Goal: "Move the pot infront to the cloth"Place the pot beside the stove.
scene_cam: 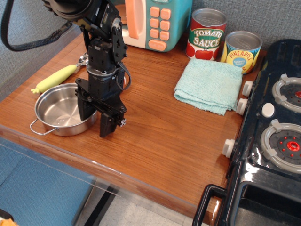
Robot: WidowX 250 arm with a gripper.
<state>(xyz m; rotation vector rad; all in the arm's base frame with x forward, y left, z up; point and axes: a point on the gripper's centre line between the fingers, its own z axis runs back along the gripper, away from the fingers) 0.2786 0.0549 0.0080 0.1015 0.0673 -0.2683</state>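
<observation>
At left of frame the end effector (97,118) straddles the right rim of the pot (62,110), fingers apart, nothing clamped yet. Grasp, lift and carry toward the cloth (209,85) and stove (273,136) all remain.

1 pot (59,109), 1 cloth (209,85), 1 stove (273,136), 2 cans (207,34), 1 microwave (155,21), 1 utensil (55,78).

A black gripper (96,120) straddles the right rim of the steel pot (60,109) at the left front of the wooden counter (155,136), one finger inside the pot, the other outside. A utensil with a yellow-green handle lies behind the pot. The teal cloth (209,84) sits well apart, before two cans (225,40) and beside the stove (277,136).
</observation>
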